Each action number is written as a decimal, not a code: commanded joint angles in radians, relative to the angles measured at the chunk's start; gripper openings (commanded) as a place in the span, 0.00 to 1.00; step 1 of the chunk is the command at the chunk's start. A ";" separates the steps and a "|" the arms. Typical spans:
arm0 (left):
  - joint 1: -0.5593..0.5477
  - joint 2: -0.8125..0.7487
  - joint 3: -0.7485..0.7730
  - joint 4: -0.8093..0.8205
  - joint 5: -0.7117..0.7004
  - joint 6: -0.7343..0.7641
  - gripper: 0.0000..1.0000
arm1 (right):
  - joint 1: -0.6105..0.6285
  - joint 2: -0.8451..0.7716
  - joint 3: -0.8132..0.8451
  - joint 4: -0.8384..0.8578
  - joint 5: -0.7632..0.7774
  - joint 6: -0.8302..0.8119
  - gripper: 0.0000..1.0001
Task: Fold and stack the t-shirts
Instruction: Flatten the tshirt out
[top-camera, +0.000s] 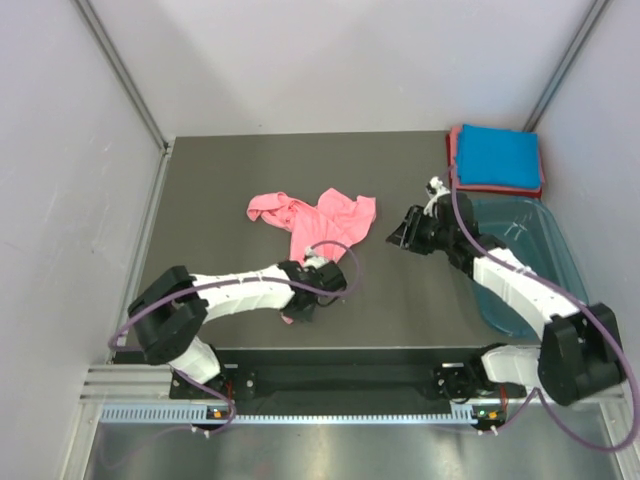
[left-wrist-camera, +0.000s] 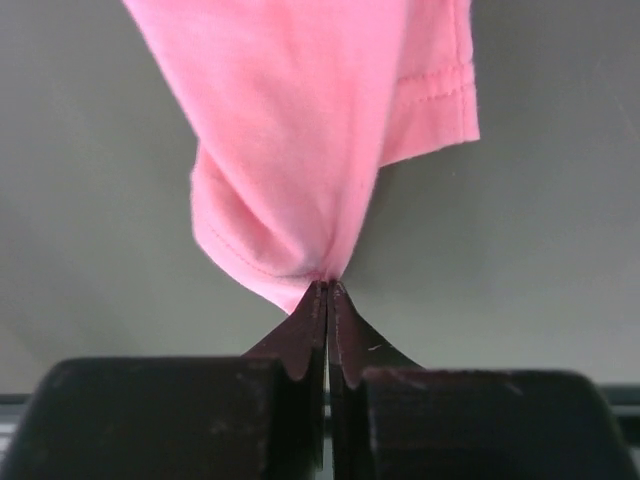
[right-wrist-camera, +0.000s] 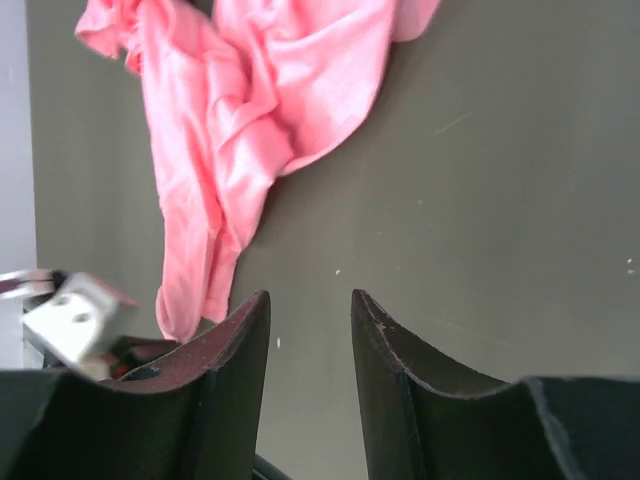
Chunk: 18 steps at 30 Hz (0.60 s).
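The salmon-pink t-shirt (top-camera: 318, 214) lies crumpled mid-table, one end drawn toward the near edge. My left gripper (top-camera: 296, 302) is shut on a hem corner of it; in the left wrist view the cloth (left-wrist-camera: 300, 130) fans out from the pinched fingertips (left-wrist-camera: 328, 286). My right gripper (top-camera: 398, 237) is open and empty, just right of the shirt and above bare table; in the right wrist view (right-wrist-camera: 310, 296) the shirt (right-wrist-camera: 260, 110) lies ahead and to the left. The bright blue t-shirt (top-camera: 497, 155) lies folded on the folded reddish-pink one (top-camera: 500, 190) at the back right corner.
A translucent teal plastic tub (top-camera: 535, 262) stands along the right edge, just in front of the folded stack and under the right arm. Grey walls enclose the table on the left, back and right.
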 joint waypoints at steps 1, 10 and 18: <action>0.115 -0.126 0.114 -0.041 0.047 0.053 0.00 | -0.045 0.114 0.093 0.102 -0.025 0.055 0.39; 0.878 -0.309 0.207 0.042 0.401 0.118 0.00 | -0.036 0.474 0.502 -0.034 0.024 -0.010 0.41; 1.102 -0.327 0.010 0.179 0.647 0.097 0.00 | 0.079 0.648 0.776 -0.280 0.211 0.020 0.40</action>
